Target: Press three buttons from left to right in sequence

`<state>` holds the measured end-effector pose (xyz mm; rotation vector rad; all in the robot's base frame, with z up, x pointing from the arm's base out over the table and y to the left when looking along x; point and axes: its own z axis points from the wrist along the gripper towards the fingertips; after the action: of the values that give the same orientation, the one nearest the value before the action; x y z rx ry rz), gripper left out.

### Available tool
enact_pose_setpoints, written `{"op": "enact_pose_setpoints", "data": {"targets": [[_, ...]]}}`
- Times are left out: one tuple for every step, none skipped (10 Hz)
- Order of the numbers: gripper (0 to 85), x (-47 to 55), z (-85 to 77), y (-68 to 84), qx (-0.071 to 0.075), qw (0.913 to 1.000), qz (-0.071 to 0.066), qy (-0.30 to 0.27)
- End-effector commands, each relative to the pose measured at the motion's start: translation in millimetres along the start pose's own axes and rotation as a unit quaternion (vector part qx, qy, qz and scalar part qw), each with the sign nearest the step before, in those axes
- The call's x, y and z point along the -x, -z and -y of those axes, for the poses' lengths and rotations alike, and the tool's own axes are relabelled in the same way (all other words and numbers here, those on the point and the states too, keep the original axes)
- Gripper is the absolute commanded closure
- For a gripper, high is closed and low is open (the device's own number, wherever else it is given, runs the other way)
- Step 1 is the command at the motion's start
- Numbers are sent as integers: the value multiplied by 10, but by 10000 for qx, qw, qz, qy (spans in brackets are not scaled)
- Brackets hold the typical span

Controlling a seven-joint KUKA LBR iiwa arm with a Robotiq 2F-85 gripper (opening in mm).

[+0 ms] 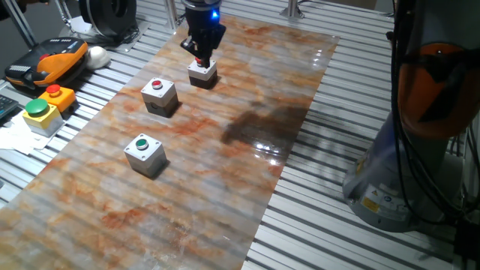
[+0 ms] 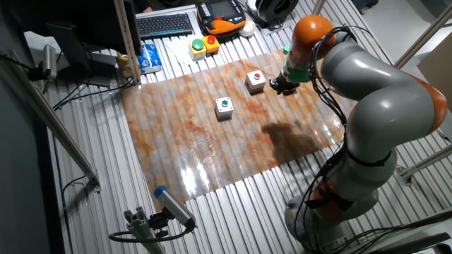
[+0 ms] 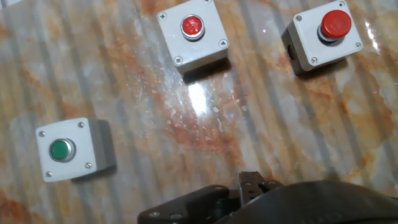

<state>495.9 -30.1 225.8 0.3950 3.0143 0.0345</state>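
Observation:
Three light-grey button boxes stand on the marbled board (image 1: 225,187). The green-capped one (image 1: 144,154) is nearest, a red-capped one (image 1: 159,96) sits in the middle, and a second red-capped one (image 1: 202,73) is farthest. My gripper (image 1: 202,57) hangs high above the board with its tips well clear of the farthest box; no finger gap shows. In the other fixed view the gripper (image 2: 277,86) hides that box. The hand view has the green box (image 3: 65,149), a flat red cap (image 3: 192,27) and a raised red cap (image 3: 335,23), with the hand's dark body (image 3: 298,202) along the bottom.
Left of the board, on the slatted table, sit a yellow box with a green button (image 1: 37,114), an orange box with a red button (image 1: 57,95), an orange-black pendant (image 1: 49,61) and a white ball (image 1: 97,55). The arm's base (image 1: 420,150) stands at the right.

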Motion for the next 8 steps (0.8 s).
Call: {"op": "enact_pose_setpoints", "data": {"targets": [[850,-37,88,-21,7,10000,33,73],[850,-79,194,-45,23,9999,78,151],[850,-113,321,-65,72,9996,86,243],[850,-139,423,-68,79,9995,103,305],[850,-160,520,-56,92,9993,88,365],[850,-177,591,-52,108,9992,62,379],[850,-209,665,-76,95,9992,81,388],[850,-228,729,-106,128,9990,90,411]]}}
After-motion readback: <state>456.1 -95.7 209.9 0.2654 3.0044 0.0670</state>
